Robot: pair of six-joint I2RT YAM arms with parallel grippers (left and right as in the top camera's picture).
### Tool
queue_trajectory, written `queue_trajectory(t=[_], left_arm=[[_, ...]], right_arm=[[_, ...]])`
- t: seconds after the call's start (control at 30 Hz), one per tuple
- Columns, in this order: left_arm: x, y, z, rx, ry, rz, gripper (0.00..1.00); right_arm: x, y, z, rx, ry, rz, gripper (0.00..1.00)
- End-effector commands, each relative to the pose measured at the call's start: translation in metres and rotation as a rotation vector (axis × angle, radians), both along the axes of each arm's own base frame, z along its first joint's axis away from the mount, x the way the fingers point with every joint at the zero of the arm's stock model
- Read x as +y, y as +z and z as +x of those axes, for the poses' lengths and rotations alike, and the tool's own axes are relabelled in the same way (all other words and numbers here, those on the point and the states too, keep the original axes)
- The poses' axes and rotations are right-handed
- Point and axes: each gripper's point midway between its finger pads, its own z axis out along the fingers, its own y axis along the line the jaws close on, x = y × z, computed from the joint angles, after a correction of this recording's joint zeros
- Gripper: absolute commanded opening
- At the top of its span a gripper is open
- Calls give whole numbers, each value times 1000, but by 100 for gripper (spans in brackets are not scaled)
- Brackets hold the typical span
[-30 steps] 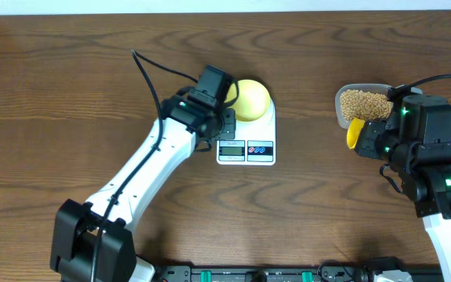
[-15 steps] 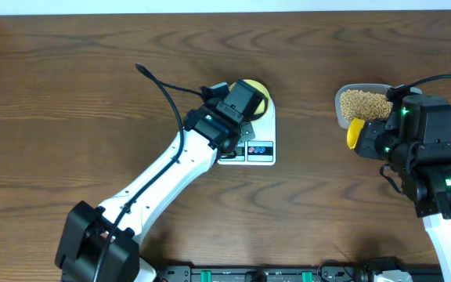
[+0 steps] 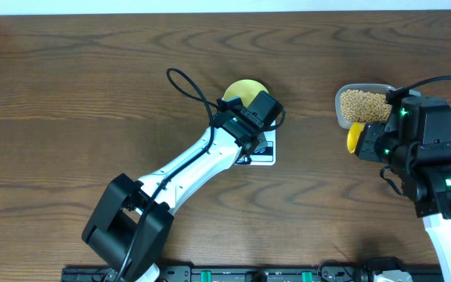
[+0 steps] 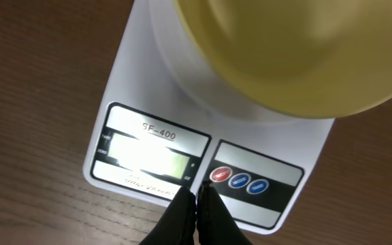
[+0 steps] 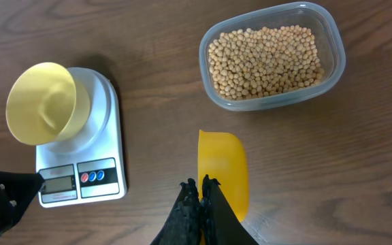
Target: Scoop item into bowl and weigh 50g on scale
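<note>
The pale-yellow bowl (image 3: 241, 90) stands empty on the round platform of the white scale (image 3: 268, 157). In the left wrist view the bowl (image 4: 284, 54) fills the top and the scale's display (image 4: 148, 155) is unlit, only catching glare. My left gripper (image 4: 197, 194) is shut and empty, its tips just above the scale's front panel between the display and the buttons (image 4: 237, 180). The tan beans (image 5: 264, 58) fill a clear tub (image 5: 334, 68). My right gripper (image 5: 201, 185) is shut on the handle of a yellow scoop (image 5: 223, 167), which is empty and held near the tub.
The left arm (image 3: 194, 164) lies diagonally across the table from the front left to the scale. The tub of beans (image 3: 362, 103) sits at the right, just behind the right wrist (image 3: 417, 133). Bare wood lies between scale and tub.
My left arm has swung right, from the scale's left side to over its front panel, uncovering less of the scale from above. The right arm and scoop have not moved.
</note>
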Motion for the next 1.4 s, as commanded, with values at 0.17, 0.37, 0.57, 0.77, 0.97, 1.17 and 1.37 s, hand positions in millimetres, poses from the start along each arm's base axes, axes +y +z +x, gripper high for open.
queue_trajectory(t=[0.17, 0.37, 0.57, 0.77, 0.97, 1.17, 1.37], left_arm=[[1, -2, 6, -35, 36, 10, 7], [4, -10, 7, -26, 40, 34, 7], [1, -24, 3, 2, 29, 58, 7], [-8, -28, -4, 6, -1, 66, 7], [-11, -30, -7, 5, -13, 75, 7], [-10, -39, -8, 21, -7, 88, 7], [-11, -53, -7, 35, -8, 101, 7]], right_arm=[[-4, 6, 2, -15, 16, -34, 1], [-4, 6, 2, -15, 16, -34, 1], [-4, 6, 2, -16, 17, -34, 1], [-4, 5, 1, -14, 19, -36, 1], [-4, 4, 0, -8, 19, -37, 1], [-4, 4, 0, -9, 19, -37, 1], [-4, 4, 0, -9, 19, -37, 1]])
